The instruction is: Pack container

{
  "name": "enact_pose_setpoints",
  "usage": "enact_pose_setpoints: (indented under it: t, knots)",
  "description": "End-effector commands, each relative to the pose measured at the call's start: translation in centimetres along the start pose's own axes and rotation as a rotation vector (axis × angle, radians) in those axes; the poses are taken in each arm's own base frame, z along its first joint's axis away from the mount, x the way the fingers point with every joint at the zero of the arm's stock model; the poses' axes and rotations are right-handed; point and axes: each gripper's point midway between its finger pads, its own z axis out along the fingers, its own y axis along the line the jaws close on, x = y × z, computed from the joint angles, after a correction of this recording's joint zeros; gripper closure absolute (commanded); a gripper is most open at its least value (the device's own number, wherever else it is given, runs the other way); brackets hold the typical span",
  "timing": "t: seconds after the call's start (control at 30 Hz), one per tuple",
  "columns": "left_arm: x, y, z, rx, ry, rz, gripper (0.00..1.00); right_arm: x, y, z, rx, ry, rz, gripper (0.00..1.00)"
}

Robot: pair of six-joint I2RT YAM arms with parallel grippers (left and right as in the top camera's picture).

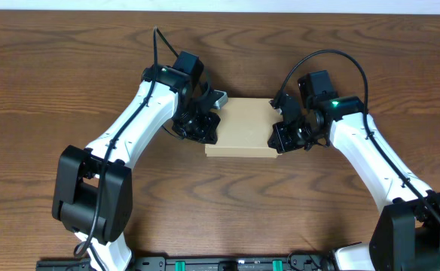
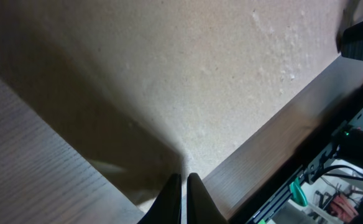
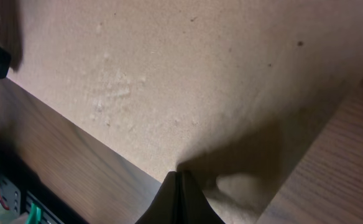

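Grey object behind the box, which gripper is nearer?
Left. The grey object is part of the left gripper; the right gripper is at the box's opposite end.

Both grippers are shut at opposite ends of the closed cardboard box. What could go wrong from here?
1. The left gripper and right gripper appear to touch the cardboard box with shut tips close to its front edge, so either may slip off onto the table.
2. Uneven pressing from the two sides may turn or slide the box on the smooth wood.
3. Narrow tips bearing down may dent the cardboard.
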Motion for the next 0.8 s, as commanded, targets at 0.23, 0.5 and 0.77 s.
enact_pose_setpoints:
  t: [0.23,0.5,0.77]
  knots:
    - [0.8,-2.2,-7.4,-0.149,-0.187,0.056,0.94,-3.4,3.5,-6.9,-0.001,-0.218,-0.079,0.98]
    - [3.6,-6.0,-14.9,-0.214,-0.409,0.159,0.94,-3.7,6.5,-14.7,0.029,-0.463,-0.133,0.98]
    - [9.6,-8.8,-19.3,-0.242,-0.525,0.229,0.94,0.4,7.3,-18.4,0.076,-0.526,-0.129,0.98]
